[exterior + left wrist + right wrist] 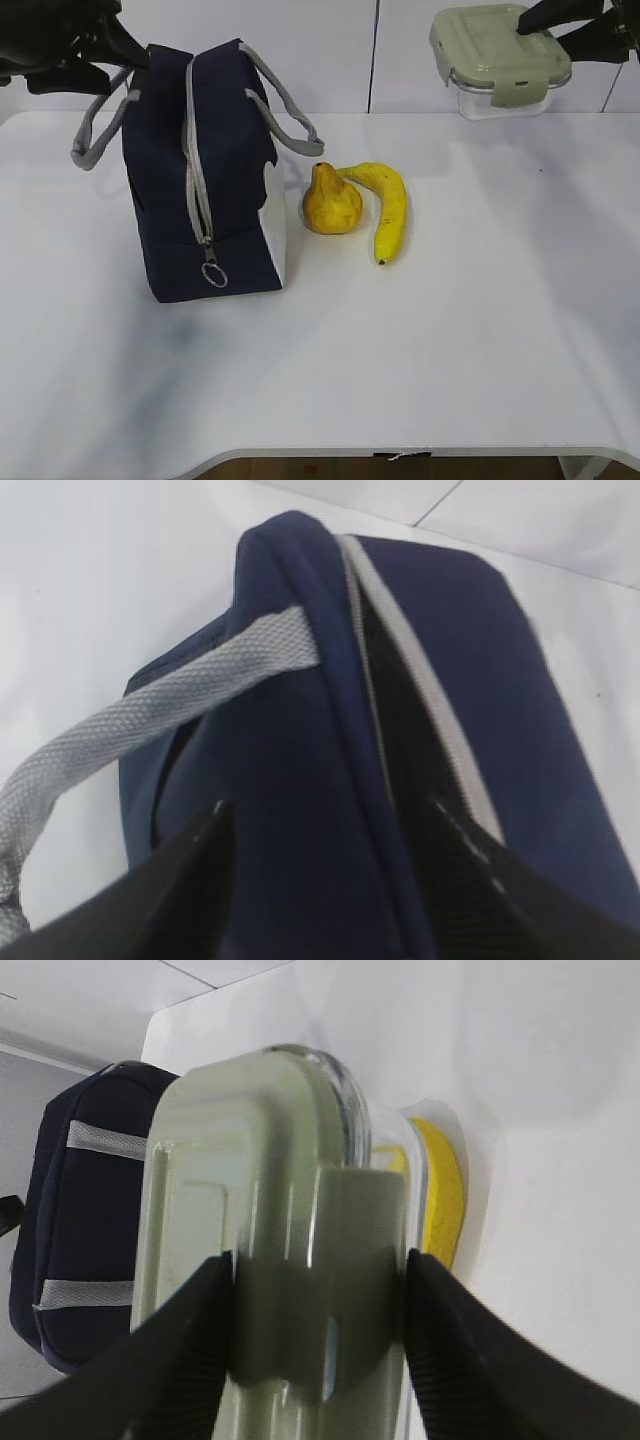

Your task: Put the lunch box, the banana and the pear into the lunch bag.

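Note:
The navy lunch bag (pixel 165 190) stands upright at the left, with its grey zipper ring pull (pixel 214 273) low on the front. In the left wrist view the bag (pixel 300 760) shows a dark gap between the zipper tapes at its top. My left gripper (pixel 125 55) is open just over the bag's top, its jaws (pixel 330 825) wide apart astride the navy fabric. My right gripper (pixel 545 30) is shut on the lunch box (pixel 495 50) and holds it in the air at the far right. The pale green lid (pixel 270 1180) fills the middle of the right wrist view. The pear (pixel 332 203) and banana (pixel 392 210) lie touching, right of the bag.
Two grey strap handles (pixel 285 110) stick out from the bag's top, one (pixel 150 710) close beside my left finger. The white table (pixel 450 350) ends at a front edge near the bottom of the exterior view. A white wall stands behind.

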{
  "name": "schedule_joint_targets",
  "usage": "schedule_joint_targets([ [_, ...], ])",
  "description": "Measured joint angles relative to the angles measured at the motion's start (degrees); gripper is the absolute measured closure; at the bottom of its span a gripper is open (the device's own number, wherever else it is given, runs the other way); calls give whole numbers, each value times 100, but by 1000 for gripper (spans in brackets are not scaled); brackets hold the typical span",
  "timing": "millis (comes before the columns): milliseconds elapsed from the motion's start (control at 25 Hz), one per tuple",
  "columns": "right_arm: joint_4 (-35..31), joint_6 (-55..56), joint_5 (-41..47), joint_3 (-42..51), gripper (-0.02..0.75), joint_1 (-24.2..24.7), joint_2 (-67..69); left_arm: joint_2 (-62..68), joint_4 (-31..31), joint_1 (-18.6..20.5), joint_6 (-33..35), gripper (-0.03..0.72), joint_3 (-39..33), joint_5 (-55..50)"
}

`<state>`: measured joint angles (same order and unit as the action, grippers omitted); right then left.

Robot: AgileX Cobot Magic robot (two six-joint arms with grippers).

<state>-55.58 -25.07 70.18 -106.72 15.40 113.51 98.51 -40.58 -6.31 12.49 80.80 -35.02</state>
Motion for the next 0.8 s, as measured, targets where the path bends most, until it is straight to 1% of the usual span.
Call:
schedule_joint_targets([
  [480, 22, 0, 0, 0, 330, 0, 0, 485, -55, -24, 0, 241, 76, 247],
  [640, 32, 0, 0, 0, 330, 0, 0, 510, -271, -24, 0, 241, 109, 233],
  [720, 32, 0, 0, 0, 330, 0, 0, 510, -390, -24, 23, 228, 204, 185],
  [800, 32, 0, 0, 0, 330, 0, 0, 510, -435, -24, 35, 189, 273, 163],
])
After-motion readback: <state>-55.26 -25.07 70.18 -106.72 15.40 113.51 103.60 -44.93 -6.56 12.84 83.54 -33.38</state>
